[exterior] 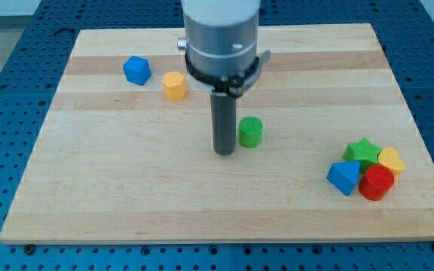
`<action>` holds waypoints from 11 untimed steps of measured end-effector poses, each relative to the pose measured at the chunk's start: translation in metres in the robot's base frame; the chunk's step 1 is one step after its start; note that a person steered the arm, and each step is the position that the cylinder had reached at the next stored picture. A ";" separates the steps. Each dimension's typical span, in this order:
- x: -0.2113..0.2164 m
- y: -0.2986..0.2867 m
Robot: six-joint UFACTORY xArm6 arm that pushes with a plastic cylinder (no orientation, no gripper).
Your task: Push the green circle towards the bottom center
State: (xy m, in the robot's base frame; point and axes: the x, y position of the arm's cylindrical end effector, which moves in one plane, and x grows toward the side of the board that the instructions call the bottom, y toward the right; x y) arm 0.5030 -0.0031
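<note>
My tip [224, 151] sits just left of the green circle [251, 132], mid-board; a bare rod, holding nothing. Judgement: reposition to the circle's top side, then push straight toward the bottom edge's centre.

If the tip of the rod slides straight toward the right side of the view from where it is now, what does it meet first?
Most likely the green circle: it sits just right of my tip, very close, perhaps touching already. It lies slightly higher in the view, so the contact may be off-centre.

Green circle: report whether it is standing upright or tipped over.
Upright. The green circle shows its flat round face on top and straight sides below, standing on the board just right of my tip.
</note>
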 end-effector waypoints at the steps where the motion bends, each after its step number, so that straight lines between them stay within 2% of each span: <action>1: -0.015 0.001; 2: -0.059 -0.006; 3: -0.082 0.007; 4: -0.078 0.028; 6: -0.017 0.042; 8: 0.012 0.042; 9: 0.007 0.035; 10: 0.006 0.002; 11: 0.018 -0.002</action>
